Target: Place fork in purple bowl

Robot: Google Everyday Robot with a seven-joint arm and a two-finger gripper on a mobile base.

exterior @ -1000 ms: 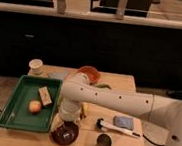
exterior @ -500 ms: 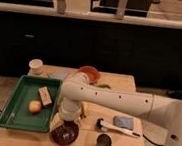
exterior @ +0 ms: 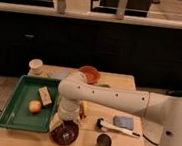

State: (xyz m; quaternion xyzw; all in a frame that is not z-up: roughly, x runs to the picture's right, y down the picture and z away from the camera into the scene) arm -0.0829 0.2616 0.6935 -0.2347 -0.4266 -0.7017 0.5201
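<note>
Nothing much has moved since a moment ago: our arm hangs in the same spot. Our gripper (exterior: 66, 120) points down just above the purple bowl (exterior: 54, 134), beside the green tray (exterior: 7, 121). It is open and not gripping anything. A thin pale streak under it, inside the bowl, may be the fork (exterior: 65, 131), but we are not sure. We think we are at the putting-down step. Next we should lift straight up, so we do not bump the bowl or the steel cup (exterior: 104, 141) nearby.
</note>
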